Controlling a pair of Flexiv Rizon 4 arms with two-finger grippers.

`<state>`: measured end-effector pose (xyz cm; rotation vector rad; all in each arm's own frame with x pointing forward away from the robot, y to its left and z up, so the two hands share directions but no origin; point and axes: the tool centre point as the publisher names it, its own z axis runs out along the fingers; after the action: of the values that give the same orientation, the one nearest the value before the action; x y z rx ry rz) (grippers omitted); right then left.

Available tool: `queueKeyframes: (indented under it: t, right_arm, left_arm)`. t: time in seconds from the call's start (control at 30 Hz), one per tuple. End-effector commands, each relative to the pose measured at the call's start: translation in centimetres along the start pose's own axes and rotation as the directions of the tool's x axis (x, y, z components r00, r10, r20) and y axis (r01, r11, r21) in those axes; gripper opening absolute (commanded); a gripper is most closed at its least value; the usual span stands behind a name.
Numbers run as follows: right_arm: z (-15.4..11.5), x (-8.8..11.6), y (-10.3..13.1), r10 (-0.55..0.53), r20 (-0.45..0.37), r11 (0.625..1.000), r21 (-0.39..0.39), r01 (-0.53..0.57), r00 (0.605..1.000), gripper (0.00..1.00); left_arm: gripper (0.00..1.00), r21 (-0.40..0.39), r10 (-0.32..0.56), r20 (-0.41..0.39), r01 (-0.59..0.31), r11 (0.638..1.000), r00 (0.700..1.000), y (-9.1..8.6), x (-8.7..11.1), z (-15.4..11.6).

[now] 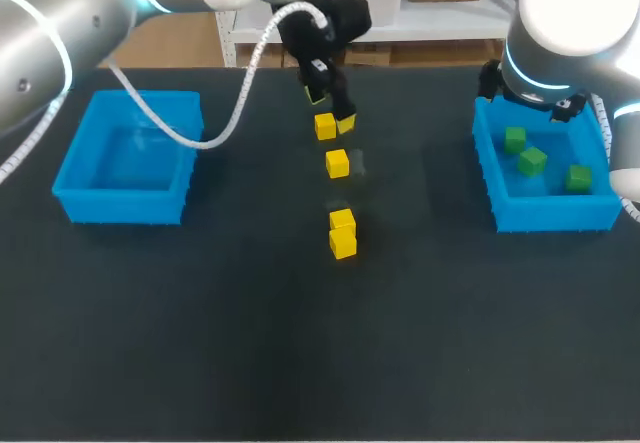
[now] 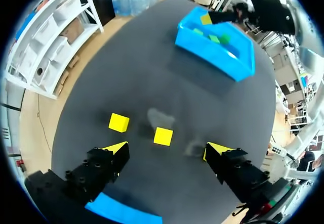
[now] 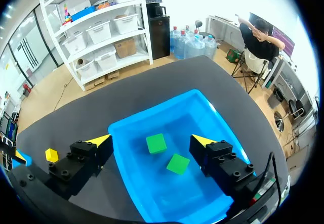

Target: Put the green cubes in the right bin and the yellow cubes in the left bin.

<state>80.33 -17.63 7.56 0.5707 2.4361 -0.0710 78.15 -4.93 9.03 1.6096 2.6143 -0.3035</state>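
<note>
Several yellow cubes lie in a line down the table's middle: the farthest (image 1: 325, 125), another (image 1: 338, 163), and two touching nearer the front (image 1: 342, 219), (image 1: 343, 244). My left gripper (image 1: 331, 110) hangs open above the line's far end. In its wrist view one yellow cube (image 2: 163, 136) lies below between the open fingers of the left gripper (image 2: 167, 150), untouched, and a second cube (image 2: 119, 122) lies just outside one finger. Three green cubes (image 1: 514, 140), (image 1: 532, 160), (image 1: 578, 177) rest in the right bin (image 1: 545, 215). My right gripper (image 3: 152, 141) hovers open and empty over that bin's green cubes (image 3: 156, 143), (image 3: 178, 164).
The left bin (image 1: 120, 206) is a blue tub at the table's left, with nothing showing inside. In the left wrist view the right bin (image 2: 238, 68) lies ahead of the gripper. The right arm's body hides the right bin's far edge in the head view.
</note>
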Motion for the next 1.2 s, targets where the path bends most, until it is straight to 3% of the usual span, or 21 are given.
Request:
queueKeyframes:
  t: [0.03,0.33,1.0,1.2]
  right_arm:
    - [0.0,0.1,-0.1,0.001,0.004,1.000,-0.001,-0.001,1.000,1.00]
    - [0.0,0.1,-0.1,0.001,0.004,1.000,-0.001,-0.001,1.000,1.00]
    - [0.0,0.1,-0.1,0.001,0.004,1.000,-0.001,-0.001,1.000,1.00]
    - [0.0,0.1,-0.1,0.001,0.004,1.000,-0.001,-0.001,1.000,1.00]
  left_arm:
    - [1.00,-0.019,0.003,-0.035,-0.003,1.000,0.999,-0.3,-0.3,1.5]
    - [1.00,-0.082,-0.003,-0.059,-0.002,0.997,0.998,0.1,-0.1,3.7]
    - [1.00,-0.114,0.042,-0.122,-0.056,0.992,0.992,-1.7,0.5,5.4]
    - [1.00,-0.109,0.040,-0.149,-0.057,0.992,0.988,-1.3,0.7,6.7]
